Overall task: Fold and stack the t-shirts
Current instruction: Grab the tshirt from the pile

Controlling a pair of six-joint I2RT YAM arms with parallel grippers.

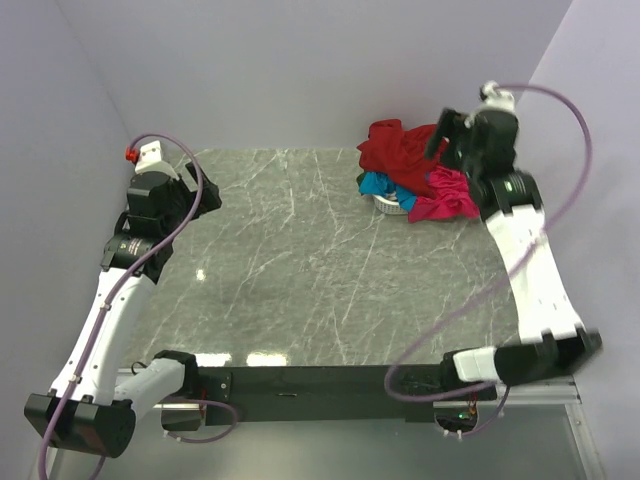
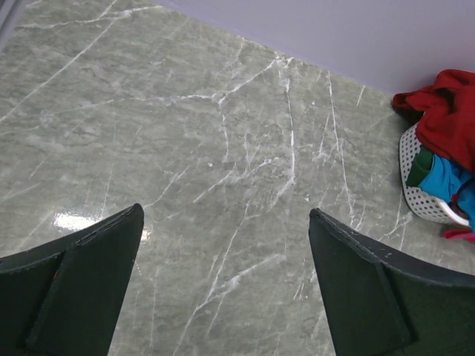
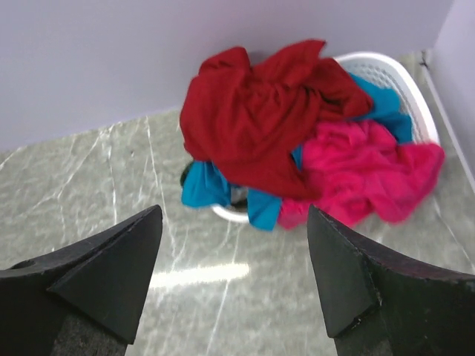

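At least four crumpled t-shirts are heaped in a white latticed basket (image 3: pixel 386 70) at the table's far right. The dark red shirt (image 3: pixel 260 111) lies on top, the teal-blue one (image 3: pixel 204 185) hangs out below it, and the hot pink one (image 3: pixel 364 174) spills over the near side. The heap also shows in the top view, dark red (image 1: pixel 395 150), teal-blue (image 1: pixel 378 185), hot pink (image 1: pixel 445 197), dark green. My right gripper (image 3: pixel 234 215) is open and empty, hovering above the table just before the basket. My left gripper (image 2: pixel 226 215) is open and empty over bare table at the left.
The grey marble table (image 1: pixel 290 260) is walled by lilac panels at the back and both sides. The basket (image 2: pixel 419 185) shows at the right edge of the left wrist view. A black bar (image 1: pixel 300 380) with the arm bases runs along the near edge.
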